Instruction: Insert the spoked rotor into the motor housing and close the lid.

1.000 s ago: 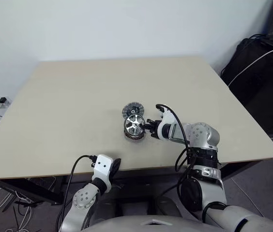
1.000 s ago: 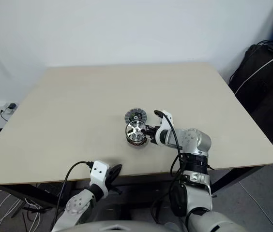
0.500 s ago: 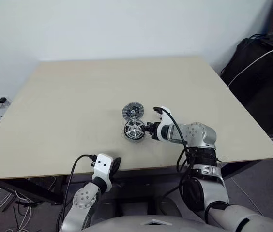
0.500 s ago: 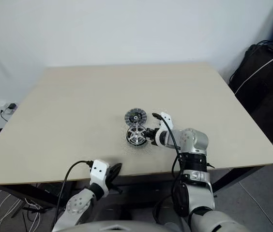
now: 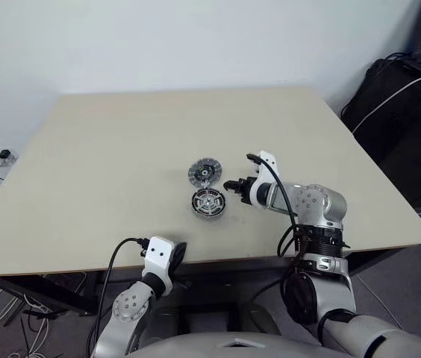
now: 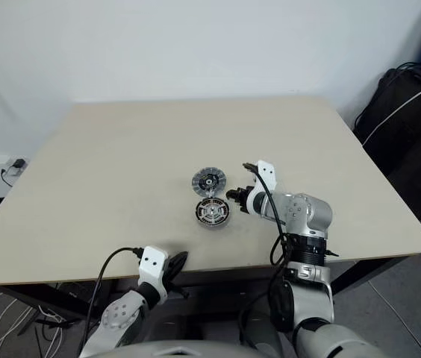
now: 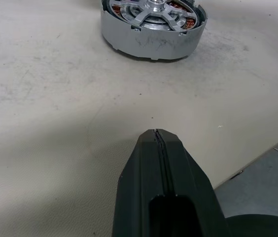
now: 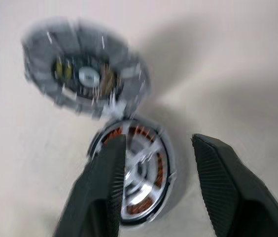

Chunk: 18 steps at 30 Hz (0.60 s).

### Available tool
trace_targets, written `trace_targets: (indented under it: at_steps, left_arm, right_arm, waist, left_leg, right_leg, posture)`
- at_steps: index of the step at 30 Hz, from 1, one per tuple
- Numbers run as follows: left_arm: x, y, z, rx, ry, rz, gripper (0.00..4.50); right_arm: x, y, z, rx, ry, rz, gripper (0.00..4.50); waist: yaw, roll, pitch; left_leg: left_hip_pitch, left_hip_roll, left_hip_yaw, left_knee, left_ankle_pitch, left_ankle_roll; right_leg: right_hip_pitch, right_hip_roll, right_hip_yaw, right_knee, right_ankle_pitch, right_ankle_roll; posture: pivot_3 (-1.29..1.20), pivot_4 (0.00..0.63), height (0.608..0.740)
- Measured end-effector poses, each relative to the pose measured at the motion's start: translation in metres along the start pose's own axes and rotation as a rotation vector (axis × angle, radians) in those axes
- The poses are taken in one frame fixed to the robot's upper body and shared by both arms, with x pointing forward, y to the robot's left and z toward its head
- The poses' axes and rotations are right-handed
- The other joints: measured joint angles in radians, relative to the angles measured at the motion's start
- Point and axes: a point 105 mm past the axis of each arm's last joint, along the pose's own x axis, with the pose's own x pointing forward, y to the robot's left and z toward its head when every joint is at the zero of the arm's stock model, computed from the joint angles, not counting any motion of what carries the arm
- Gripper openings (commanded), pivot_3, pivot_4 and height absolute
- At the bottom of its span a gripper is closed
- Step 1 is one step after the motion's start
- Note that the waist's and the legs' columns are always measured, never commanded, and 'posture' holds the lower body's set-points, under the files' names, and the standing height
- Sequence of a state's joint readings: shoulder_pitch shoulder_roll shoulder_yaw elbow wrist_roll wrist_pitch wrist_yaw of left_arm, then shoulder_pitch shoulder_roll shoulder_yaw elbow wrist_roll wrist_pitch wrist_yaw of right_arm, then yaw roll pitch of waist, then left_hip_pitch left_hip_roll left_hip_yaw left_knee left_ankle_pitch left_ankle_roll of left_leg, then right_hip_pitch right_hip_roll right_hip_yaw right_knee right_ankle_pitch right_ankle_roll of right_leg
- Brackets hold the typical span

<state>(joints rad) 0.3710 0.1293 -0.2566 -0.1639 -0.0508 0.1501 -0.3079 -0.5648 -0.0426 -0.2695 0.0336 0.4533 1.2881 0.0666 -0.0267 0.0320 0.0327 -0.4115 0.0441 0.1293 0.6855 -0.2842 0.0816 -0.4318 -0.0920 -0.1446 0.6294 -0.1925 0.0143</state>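
Left hand: our left hand (image 7: 156, 136) hangs at the near edge of the tabletop (image 5: 106, 149), well short of the motor housing, with its two fingers pressed together on nothing.
Spoked rotor: we see the spoked rotor (image 5: 209, 202) lying flat inside the motor housing (image 7: 149, 42); its silver spokes cover the pale centre and the copper windings show between them, so we judge the insertion done.
Lid: the lid (image 5: 205, 171) stands open, tilted up just beyond the motor housing, joined by a hinge to its far rim, ribbed face up with the dark centre showing; it is not yet on.
Right hand: our right hand (image 5: 232, 186) hovers just to the right of the motor housing, a little above the tabletop, its fingers (image 8: 107, 185) apart and holding nothing; in the right wrist view the rotor shows between and below them.
Step in hand: we judge the rotor step finished and the closing step about to start.
Next move: we would carry the right hand past the motor housing to the lid, swing it over on its hinge toward the housing, and press it shut over the rotor.
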Motion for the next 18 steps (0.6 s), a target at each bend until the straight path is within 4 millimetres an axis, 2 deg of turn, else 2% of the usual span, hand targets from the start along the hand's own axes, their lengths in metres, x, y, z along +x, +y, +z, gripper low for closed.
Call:
trace_targets:
  at_steps: [4,10,13,18]
  left_arm:
    - [0.0,-0.001,0.001,0.001,-0.002,-0.007,0.0]
    - [0.002,-0.002,0.003,0.006,-0.008,-0.014,0.0]
    - [0.002,-0.001,0.003,0.007,-0.009,-0.014,0.0]
    - [0.001,0.0,0.002,0.005,-0.008,-0.009,0.0]
  right_arm:
    - [0.001,0.01,-0.001,-0.208,-0.037,-0.01,0.04]
    - [0.019,0.032,-0.022,-0.582,-0.04,0.017,0.04]
    - [0.027,0.043,-0.032,-0.617,-0.034,0.068,0.04]
    - [0.037,0.04,-0.043,-0.627,0.001,0.073,0.04]
  waist:
    - [-0.003,0.0,0.0]
    - [-0.003,-0.001,0.0]
    - [-0.001,-0.001,0.0]
    - [0.003,-0.002,0.0]
  left_leg:
    - [0.001,0.0,0.0,0.0,0.0,0.0]
    - [0.001,0.0,0.0,0.0,0.001,0.001]
    - [0.001,0.0,0.0,0.0,0.002,0.003]
    - [0.001,0.0,0.0,0.001,0.0,0.0]
  right_leg:
    - [0.0,0.0,0.0,0.0,-0.001,-0.002]
    - [0.0,0.0,0.0,0.0,-0.002,-0.003]
    - [0.001,0.0,0.0,0.0,-0.001,-0.002]
    - [0.0,0.0,0.0,0.0,-0.001,-0.002]
  posture:
    - [0.0,0.0,0.74]
    - [0.0,0.0,0.74]
    - [0.0,0.0,0.74]
    - [0.0,0.0,0.74]
